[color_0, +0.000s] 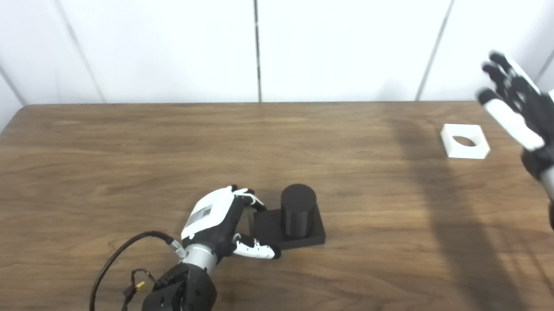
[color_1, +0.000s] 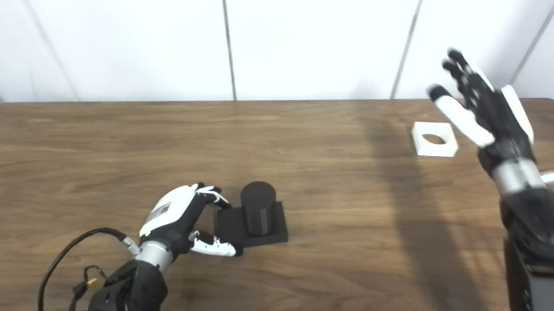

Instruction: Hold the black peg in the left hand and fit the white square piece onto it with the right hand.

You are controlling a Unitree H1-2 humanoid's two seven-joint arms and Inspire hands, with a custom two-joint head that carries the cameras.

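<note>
The black peg (color_0: 297, 214), a short cylinder on a square black base (color_0: 311, 232), stands on the table's near middle. My left hand (color_0: 214, 219) sits at the base's left side, open, with fingers at the back-left corner and thumb along the front-left corner; whether they press on it I cannot tell. Far to the right lies the white square piece (color_0: 467, 152), flat, with a round hole. My right hand (color_0: 529, 107) hovers in the air just right of it, open with fingers spread, holding nothing.
The wooden table (color_0: 110, 163) runs to white wall panels (color_0: 168, 35) at the back. A black cable (color_0: 113, 261) loops from my left wrist over the table's front. The right arm's shadow falls across the table's right part.
</note>
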